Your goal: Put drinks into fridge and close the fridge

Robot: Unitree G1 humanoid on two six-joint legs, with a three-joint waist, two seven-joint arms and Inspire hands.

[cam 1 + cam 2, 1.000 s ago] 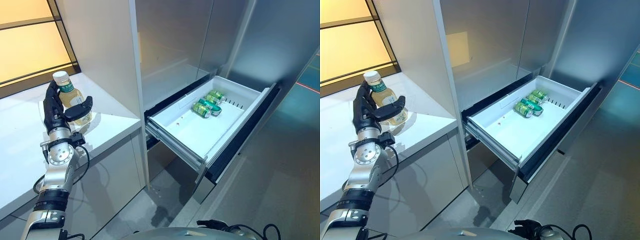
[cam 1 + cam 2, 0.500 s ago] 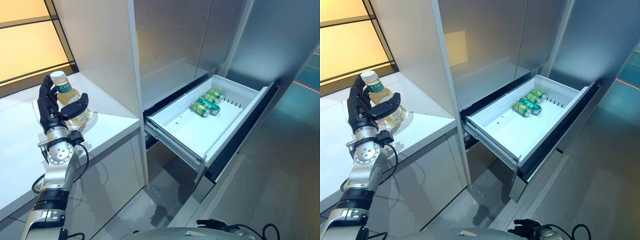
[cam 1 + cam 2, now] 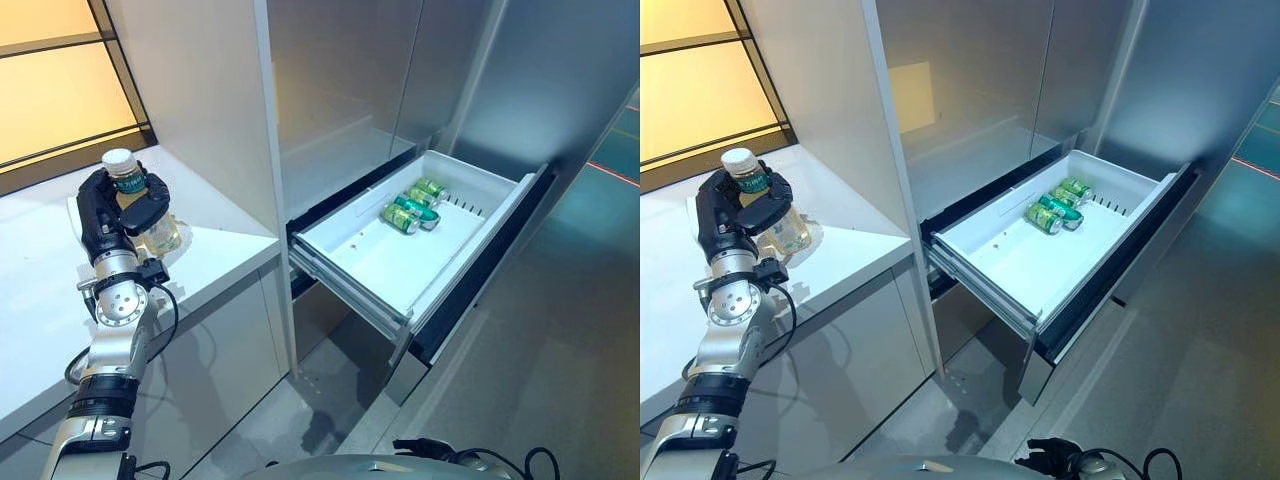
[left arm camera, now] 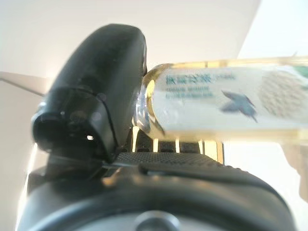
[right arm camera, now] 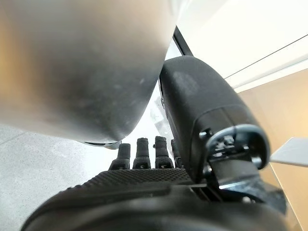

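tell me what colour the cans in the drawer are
Green cans, clearest in the left eye view.

A white counter (image 3: 40,290) runs along the left of the scene, ending at a tall white panel. One clear bottle (image 3: 140,205) of pale yellow drink with a white cap stands upright on it, near its far edge. To the right, an open white fridge drawer (image 3: 380,270) holds three green cans (image 3: 412,206) lying side by side, touching, in its far right corner.
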